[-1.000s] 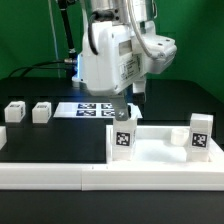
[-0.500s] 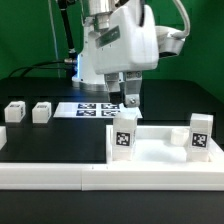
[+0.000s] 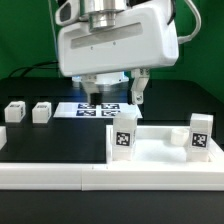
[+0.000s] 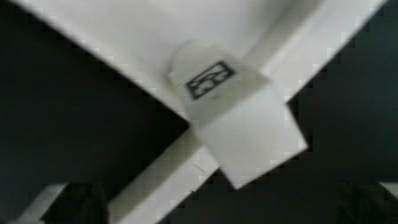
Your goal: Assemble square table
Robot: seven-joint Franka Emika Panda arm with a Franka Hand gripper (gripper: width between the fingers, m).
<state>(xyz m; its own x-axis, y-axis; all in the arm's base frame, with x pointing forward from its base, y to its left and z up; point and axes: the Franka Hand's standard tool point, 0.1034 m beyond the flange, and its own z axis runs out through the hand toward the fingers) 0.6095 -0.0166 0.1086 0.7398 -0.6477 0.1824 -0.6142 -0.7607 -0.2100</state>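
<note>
- My hand point(image 3: 113, 93) is released. Its fingers point(image 3: 137, 92) are spread wide with nothing between them, and it hangs in the middle of the exterior view, above the marker board point(image 3: 98, 108) and just behind the table top.
- The table top point(image 3: 158, 152) lies flat in the lower right of the exterior view. It sits against the long white rail point(image 3: 50, 176) that runs along the bottom of the frame.
- Two legs already stand upright on it. The corner leg point(image 3: 122, 138) is at the slab's left end, just right of centre frame, and the edge leg point(image 3: 200, 134) is near the right border.
- In the wrist view a tagged leg point(image 4: 217, 95) sits directly under my hand against the white slab point(image 4: 160, 30), with my fingertips clear of it on both sides. I take it to be the corner leg.
- The outer loose leg point(image 3: 15, 111) and the inner loose leg point(image 3: 41, 111) sit on the black work surface point(image 3: 60, 140) at middle left, well apart from the table top.
- I judge the job about half done: two legs are placed and two are still to fetch and fit.
- I cannot tell from here whether the standing legs are screwed fully home, so the one under my hand may still need turning.
</note>
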